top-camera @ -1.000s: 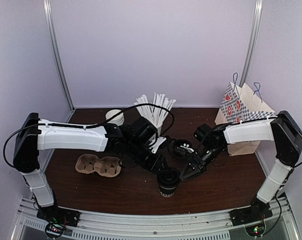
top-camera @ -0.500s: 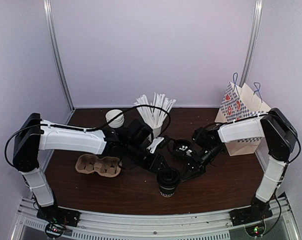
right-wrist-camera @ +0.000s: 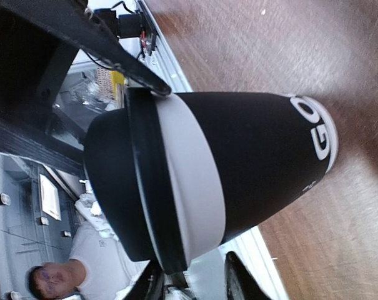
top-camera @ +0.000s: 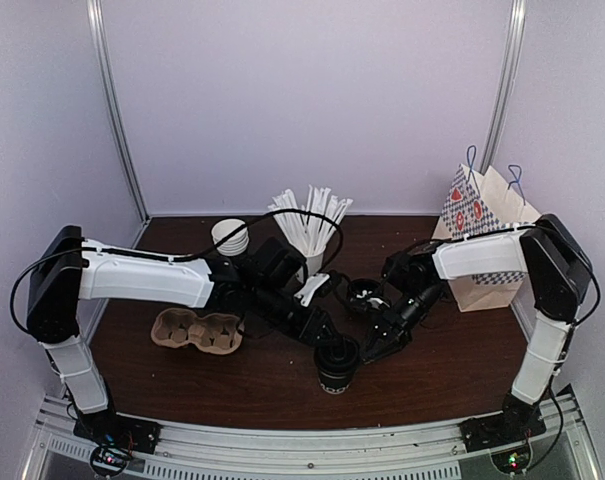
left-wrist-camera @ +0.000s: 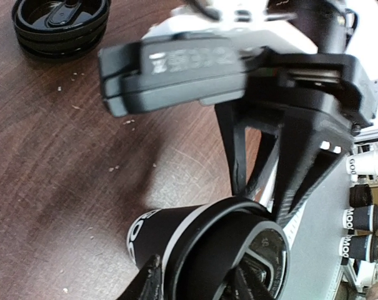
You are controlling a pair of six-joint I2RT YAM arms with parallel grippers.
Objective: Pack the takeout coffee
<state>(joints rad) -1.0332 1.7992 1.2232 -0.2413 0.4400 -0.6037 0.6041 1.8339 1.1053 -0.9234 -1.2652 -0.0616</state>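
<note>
The takeout coffee (top-camera: 337, 368), a black cup with white lettering and a black lid, stands upright near the table's front middle. It also shows in the left wrist view (left-wrist-camera: 176, 244) and fills the right wrist view (right-wrist-camera: 257, 156). My left gripper (top-camera: 325, 340) reaches it from the left. In its own view (left-wrist-camera: 200, 284) one finger lies against the cup wall under the lid and the other over the lid top. My right gripper (top-camera: 370, 350) comes from the right, and its fingers (right-wrist-camera: 195, 281) straddle the lid's rim with a gap on the cup side.
A brown two-cup carrier (top-camera: 195, 330) lies left of the cup. A stack of lidless cups (top-camera: 230, 236) and a white cup of straws (top-camera: 310, 225) stand at the back. Spare black lids (top-camera: 362, 295) (left-wrist-camera: 60, 25) sit behind the cup. A patterned paper bag (top-camera: 482, 240) stands at the right.
My right gripper has opened a little at the cup's lid. My left gripper has stayed at the lid with a small shift. The cup has not moved.
</note>
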